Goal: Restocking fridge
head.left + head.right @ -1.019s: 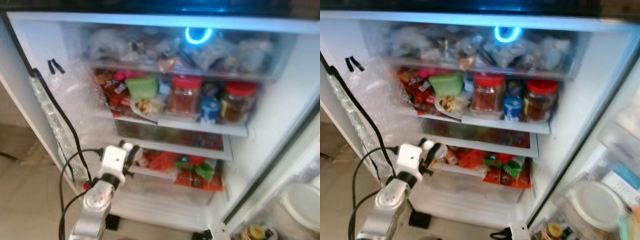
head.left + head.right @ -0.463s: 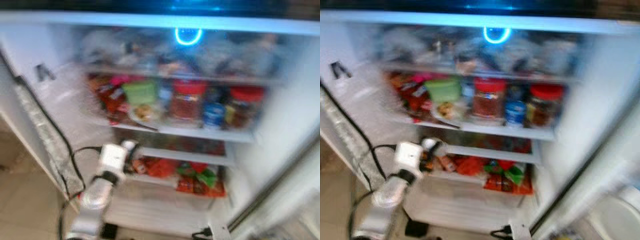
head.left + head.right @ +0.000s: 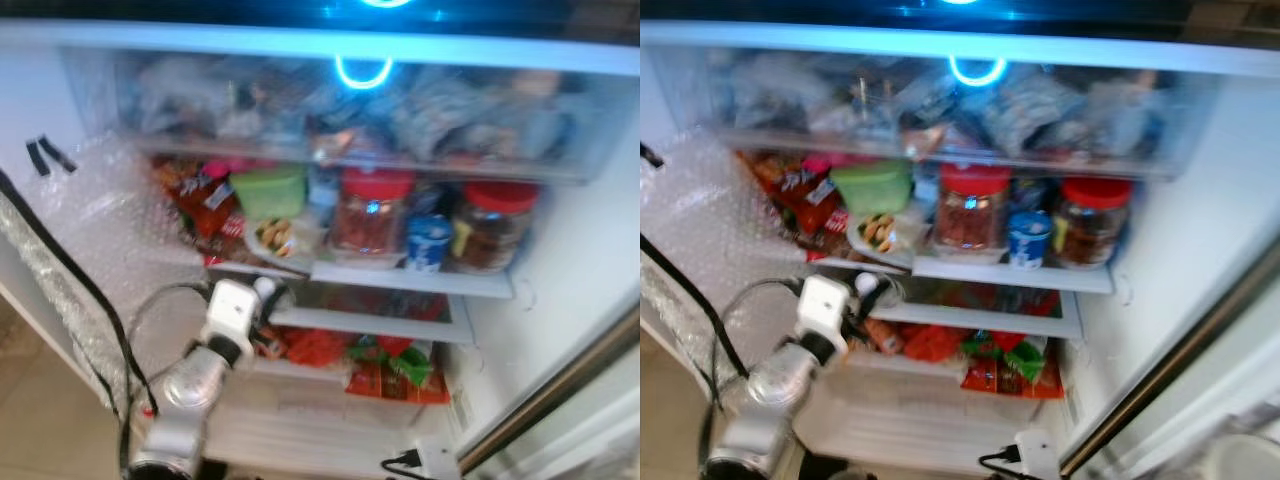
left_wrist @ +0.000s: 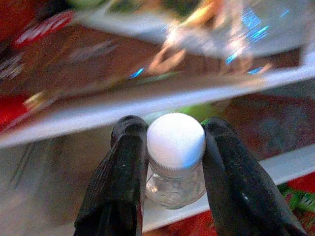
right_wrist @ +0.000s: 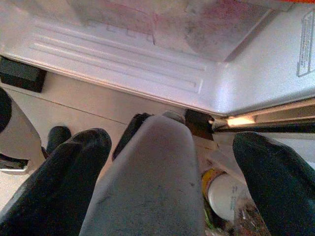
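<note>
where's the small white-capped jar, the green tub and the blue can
small white-capped jar (image 4: 175, 142), left wrist view, on its white cap
green tub (image 3: 268, 190), left eye view, on its front wall
blue can (image 3: 428, 244), left eye view, on its side

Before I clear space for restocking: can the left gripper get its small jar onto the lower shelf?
Probably yes. The left gripper holds the jar right at the lower shelf's open front, nothing between them.

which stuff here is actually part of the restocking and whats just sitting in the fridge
In the job: small glass jar with white lid, clamped in the left gripper at the fridge's lower shelves.

Just sitting there: green tub, two red-lidded jars, blue can, red snack packets.
</note>
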